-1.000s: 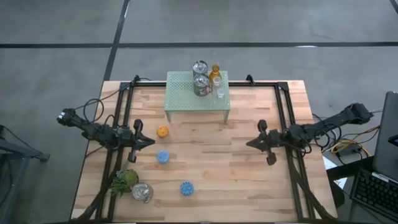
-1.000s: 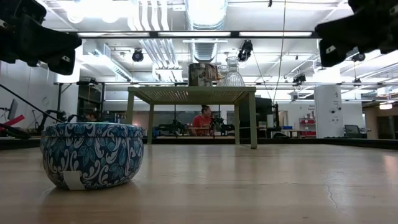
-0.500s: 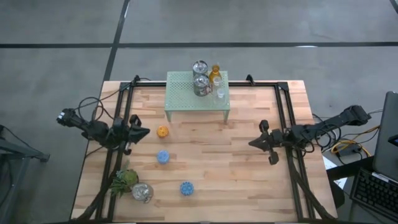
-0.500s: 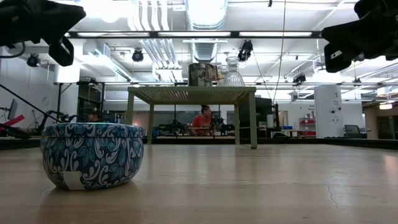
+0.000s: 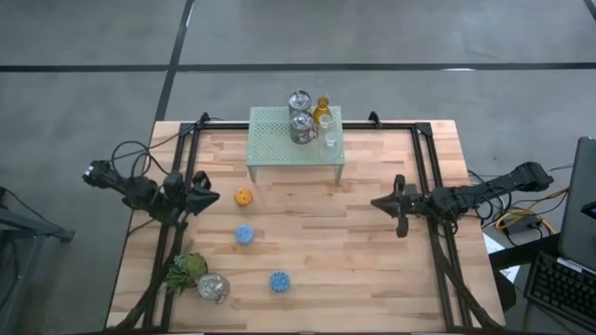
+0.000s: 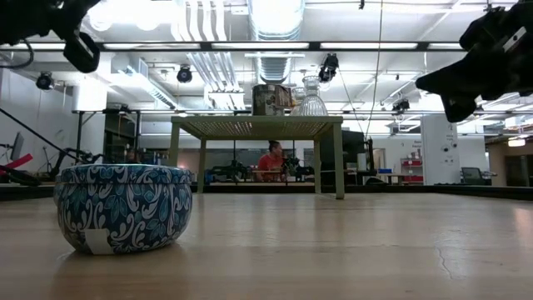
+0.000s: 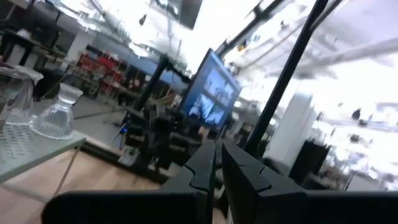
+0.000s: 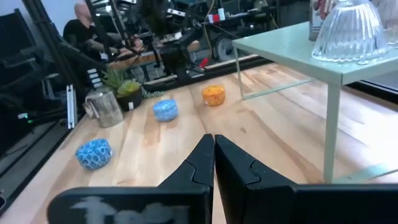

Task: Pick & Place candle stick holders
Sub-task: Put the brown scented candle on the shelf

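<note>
Left gripper (image 5: 212,197) sits at centre left of the overhead frame, fingers pressed together and holding nothing; compared with a second ago I see it pulled back toward the left table edge and lifted in the upper left of the low view. Right gripper (image 5: 380,202), at centre right, is also closed and empty, and has turned so its wrist bar now stands square to the arm, where before it was slanted; in the low view it has dropped a little at upper right. None of the holders have shifted. On the pale-green perforated mesh stand (image 5: 279,144) at top centre stand two silvery metal holders (image 5: 301,116), an amber glass holder (image 5: 322,108) and clear ribbed glass holders (image 5: 330,133), bell-shaped as seen from the right wrist. On the bare wood-plank table (image 5: 372,261), an orange holder (image 5: 244,197) lies just right of the left gripper, not touching. A blue holder (image 5: 244,234) sits below it, and a second blue holder (image 5: 279,281) further down, round and patterned white-on-blue in the low view. A third silvery metal holder (image 5: 213,288) rests at lower left, right beside a leafy green plant (image 5: 186,269).
</note>
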